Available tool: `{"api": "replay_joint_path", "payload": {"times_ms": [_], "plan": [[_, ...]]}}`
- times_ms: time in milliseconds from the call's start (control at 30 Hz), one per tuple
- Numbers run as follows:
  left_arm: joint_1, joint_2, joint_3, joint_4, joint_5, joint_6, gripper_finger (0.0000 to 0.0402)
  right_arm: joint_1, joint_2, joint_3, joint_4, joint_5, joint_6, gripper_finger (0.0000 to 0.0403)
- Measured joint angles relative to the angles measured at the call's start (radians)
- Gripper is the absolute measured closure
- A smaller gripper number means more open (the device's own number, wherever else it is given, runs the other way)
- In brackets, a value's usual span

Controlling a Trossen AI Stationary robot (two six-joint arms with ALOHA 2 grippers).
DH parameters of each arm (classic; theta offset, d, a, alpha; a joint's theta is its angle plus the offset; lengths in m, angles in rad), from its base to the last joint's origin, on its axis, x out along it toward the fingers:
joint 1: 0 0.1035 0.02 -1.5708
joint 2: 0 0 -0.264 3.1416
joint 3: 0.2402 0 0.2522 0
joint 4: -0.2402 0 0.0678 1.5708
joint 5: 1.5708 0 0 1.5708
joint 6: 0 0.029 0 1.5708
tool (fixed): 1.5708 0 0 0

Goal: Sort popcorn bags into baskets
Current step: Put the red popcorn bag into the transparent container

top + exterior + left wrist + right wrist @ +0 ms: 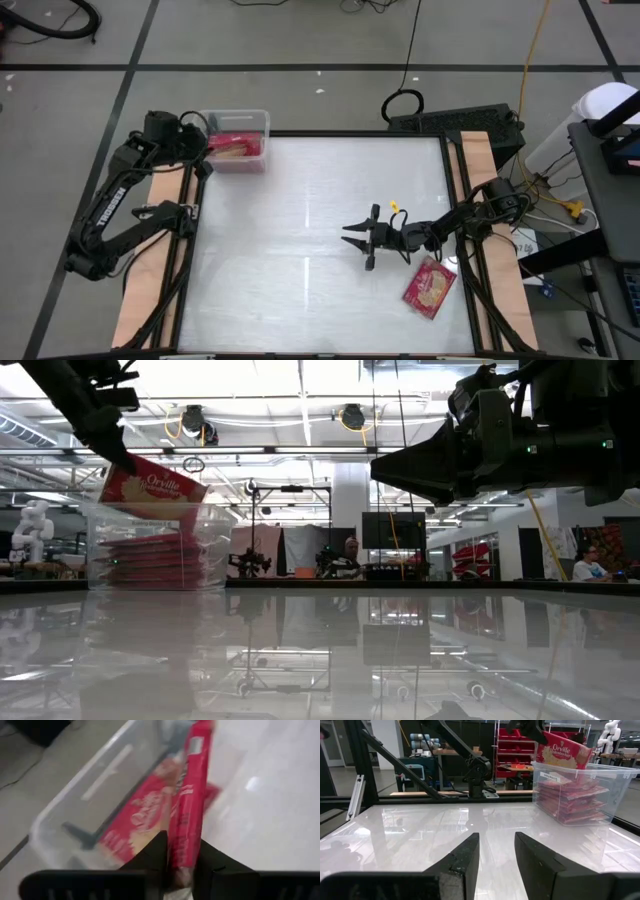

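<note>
The left gripper, clamped on a bag tilted over the bin, risked catching the rim and dropping it outside.

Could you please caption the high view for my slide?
Left gripper lowers a popcorn bag into the clear bin.

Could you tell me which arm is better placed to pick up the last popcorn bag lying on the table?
Right: its open claw hovers beside the loose bag, while the left claw is busy over the bin, holding another bag.
</note>
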Motion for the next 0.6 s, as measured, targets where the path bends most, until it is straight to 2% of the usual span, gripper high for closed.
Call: {"api": "replay_joint_path", "payload": {"times_ms": [133,600], "plan": [[0.000,0.003,0.000,0.019,-0.082,-0.013,0.0327,0.000,0.000,0.000,0.000,0.000,0.000,0.0287],[-0.005,0.003,-0.001,0.063,-0.088,-0.102,0.0323,0.000,0.000,0.000,0.000,0.000,0.001,0.0287]]}}
